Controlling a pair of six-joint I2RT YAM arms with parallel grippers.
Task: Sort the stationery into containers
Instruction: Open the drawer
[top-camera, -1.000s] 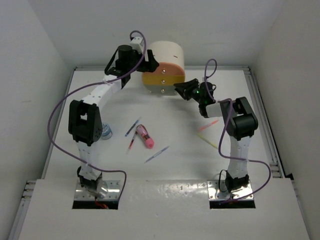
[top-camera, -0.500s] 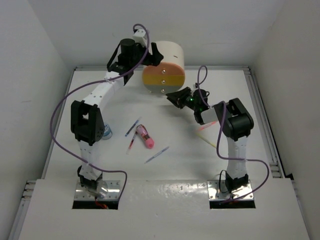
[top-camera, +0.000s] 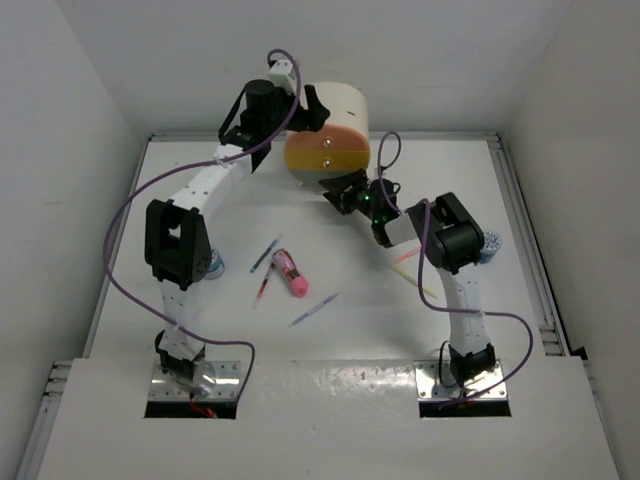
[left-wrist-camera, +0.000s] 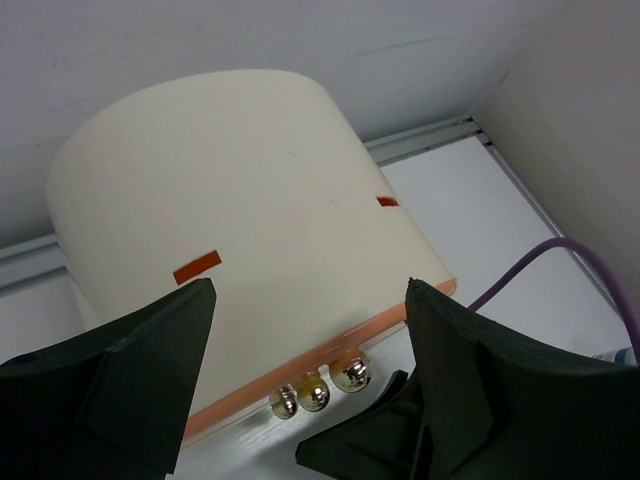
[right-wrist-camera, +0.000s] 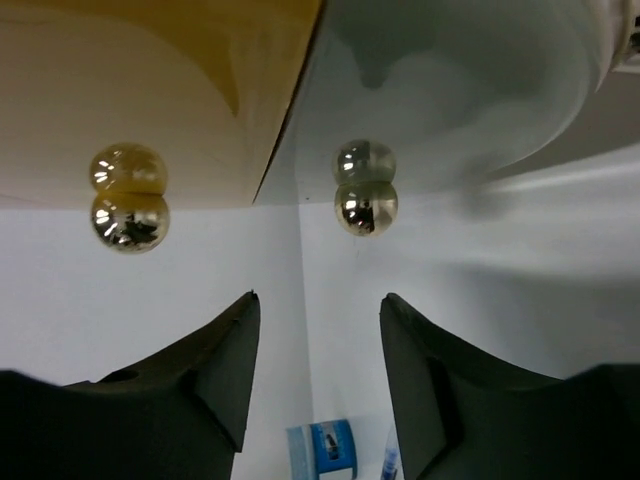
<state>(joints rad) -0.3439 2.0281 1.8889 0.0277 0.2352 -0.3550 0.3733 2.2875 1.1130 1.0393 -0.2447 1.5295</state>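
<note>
The cream arch-topped box (top-camera: 335, 105) stands at the back, its orange and yellow drawers (top-camera: 327, 155) facing me, with small round knobs (left-wrist-camera: 315, 394). My left gripper (top-camera: 303, 108) is open and straddles the box's top (left-wrist-camera: 250, 220) without closing on it. My right gripper (top-camera: 345, 192) is open and empty just in front of the lowest drawers, its jaws a little short of a knob (right-wrist-camera: 365, 208). On the table lie a stubby pink tube (top-camera: 290, 272), a blue pen (top-camera: 265, 253), a red pen (top-camera: 263, 288), a blue-purple pen (top-camera: 314, 308), a pink stick (top-camera: 408, 256) and a yellow stick (top-camera: 420, 285).
A small blue-white piece (top-camera: 212, 265) lies by the left arm and shows in the right wrist view (right-wrist-camera: 320, 450). Another (top-camera: 489, 245) lies by the right arm. Purple cables (top-camera: 125, 215) loop off both arms. White walls close in the table.
My right gripper has swung left and forward to the front of the drawers. My left gripper has shifted slightly right onto the box's top.
</note>
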